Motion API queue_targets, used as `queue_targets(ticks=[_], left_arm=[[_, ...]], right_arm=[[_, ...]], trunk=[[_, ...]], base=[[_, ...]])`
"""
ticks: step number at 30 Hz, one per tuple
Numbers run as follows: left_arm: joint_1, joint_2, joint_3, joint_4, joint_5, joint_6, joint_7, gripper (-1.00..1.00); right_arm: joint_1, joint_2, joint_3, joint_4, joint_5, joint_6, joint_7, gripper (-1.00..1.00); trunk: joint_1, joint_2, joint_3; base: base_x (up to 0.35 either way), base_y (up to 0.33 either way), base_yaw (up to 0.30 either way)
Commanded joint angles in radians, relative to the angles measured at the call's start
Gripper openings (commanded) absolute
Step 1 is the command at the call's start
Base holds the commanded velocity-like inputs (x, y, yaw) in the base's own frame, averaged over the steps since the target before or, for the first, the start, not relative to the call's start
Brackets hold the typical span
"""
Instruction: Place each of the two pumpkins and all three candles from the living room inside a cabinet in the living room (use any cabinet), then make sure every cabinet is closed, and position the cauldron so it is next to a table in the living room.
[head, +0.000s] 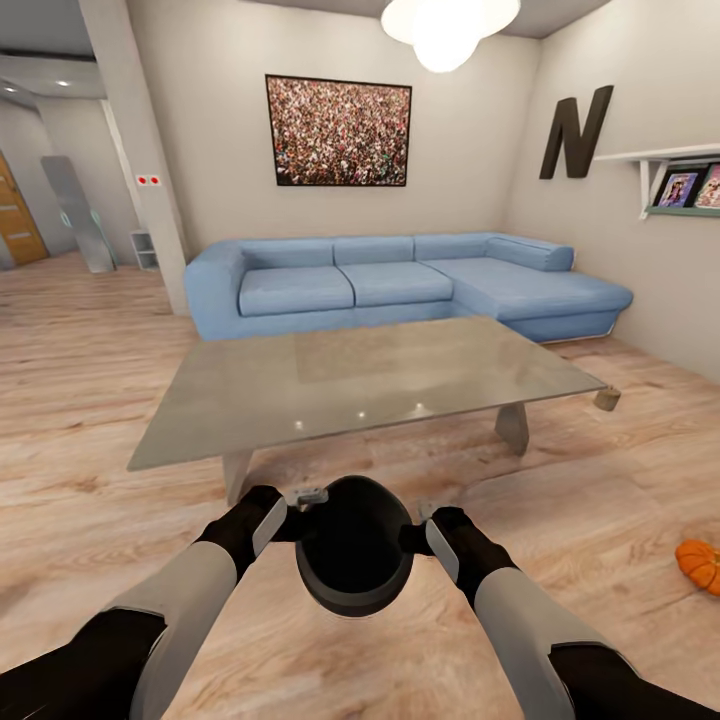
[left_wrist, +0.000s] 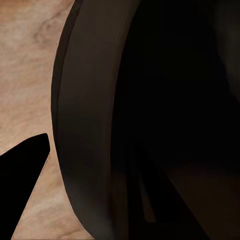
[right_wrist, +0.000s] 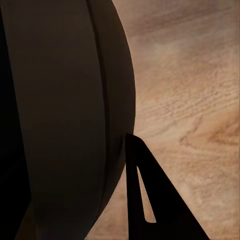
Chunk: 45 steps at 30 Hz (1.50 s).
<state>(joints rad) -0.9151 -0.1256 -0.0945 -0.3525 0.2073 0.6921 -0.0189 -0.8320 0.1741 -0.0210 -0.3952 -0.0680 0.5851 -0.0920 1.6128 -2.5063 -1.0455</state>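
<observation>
A black round cauldron (head: 352, 545) hangs over the wood floor just in front of the glass-topped table (head: 300, 400). My left gripper (head: 300, 515) is shut on its left rim and my right gripper (head: 420, 530) on its right rim. Each wrist view shows the dark cauldron wall (left_wrist: 100, 125) (right_wrist: 65, 125) close up, with one finger (left_wrist: 25, 175) (right_wrist: 150, 200) outside it. An orange pumpkin (head: 700, 565) lies on the floor at the right edge. A grey-beige candle (head: 606, 398) stands on the floor by the table's right corner. The cabinet is out of view.
A blue corner sofa (head: 400, 280) runs behind the table along the back wall. A wall shelf (head: 670, 180) with photos juts out at the right. A hallway opens at the far left past a pillar (head: 140, 150). Bare wood floor surrounds the table.
</observation>
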Motion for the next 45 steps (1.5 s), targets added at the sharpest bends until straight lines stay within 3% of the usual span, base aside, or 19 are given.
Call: queue_targets(ticks=[1, 11, 26, 41, 45], left_arm=[[0.0, 0.005, -0.014, 0.0, -0.042, 0.004, 0.004, -1.0], [0.0, 0.005, -0.014, 0.0, -0.042, 0.004, 0.005, -1.0], [0.0, 0.005, -0.014, 0.0, -0.042, 0.004, 0.005, -1.0], [0.0, 0.005, -0.014, 0.0, -0.042, 0.003, 0.005, -1.0], [0.001, 0.005, -0.014, 0.0, -0.042, 0.003, 0.005, -1.0]], right_arm=[[-0.001, 0.0, 0.006, -0.016, -0.042, 0.001, 0.037, -1.0], [-0.001, 0.0, 0.006, -0.016, -0.042, 0.001, 0.037, -1.0], [-0.001, 0.0, 0.006, -0.016, -0.042, 0.001, 0.037, -1.0], [-0.001, 0.0, 0.006, -0.016, -0.042, 0.001, 0.037, -1.0], [-0.001, 0.0, 0.006, -0.016, -0.042, 0.001, 0.037, -1.0]], trunk=[[0.0, -0.001, -0.001], [0.0, -0.001, 0.001], [0.0, -0.001, 0.013], [0.0, -0.001, 0.014], [0.002, -0.001, -0.001]], base=[[0.296, 0.0, 0.0], [0.179, 0.0, 0.025], [0.024, 0.0, 0.215], [0.062, 0.0, 0.023], [0.001, 0.0, 0.0]])
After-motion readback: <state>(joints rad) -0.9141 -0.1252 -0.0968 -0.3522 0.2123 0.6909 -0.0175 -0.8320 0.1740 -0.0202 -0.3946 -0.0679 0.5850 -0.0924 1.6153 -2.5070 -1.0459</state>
